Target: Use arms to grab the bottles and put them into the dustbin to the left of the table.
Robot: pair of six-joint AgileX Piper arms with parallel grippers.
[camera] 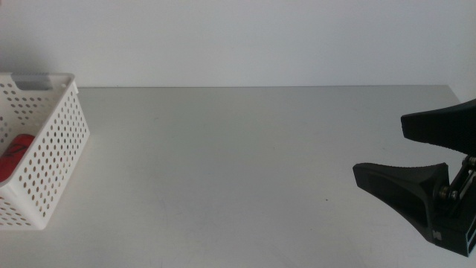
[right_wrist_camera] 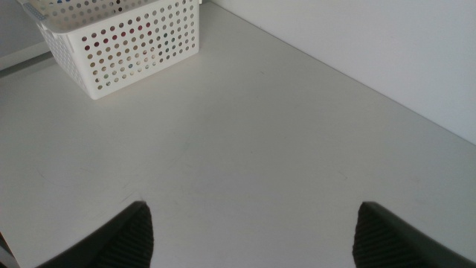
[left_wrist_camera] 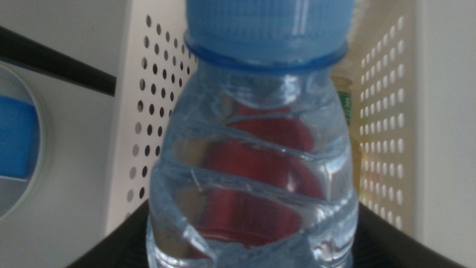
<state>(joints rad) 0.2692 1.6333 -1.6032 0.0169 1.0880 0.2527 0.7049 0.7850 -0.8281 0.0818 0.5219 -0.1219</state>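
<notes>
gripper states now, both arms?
Left gripper: shut on water bottle, at the basket.
Right gripper: open, empty, over the table.

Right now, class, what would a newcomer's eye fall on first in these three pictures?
The clear water bottle with its blue cap fills the left wrist view, held over the white perforated basket by the left tool. In the middle view the basket sits at the table's left edge with something red inside, and the right tool waits open at the right.

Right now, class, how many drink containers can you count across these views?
3. The water bottle sits in the left tool by the basket; the red can lies inside it; a green-labelled bottle peeks behind. The right tool waits. More may be hidden.
</notes>
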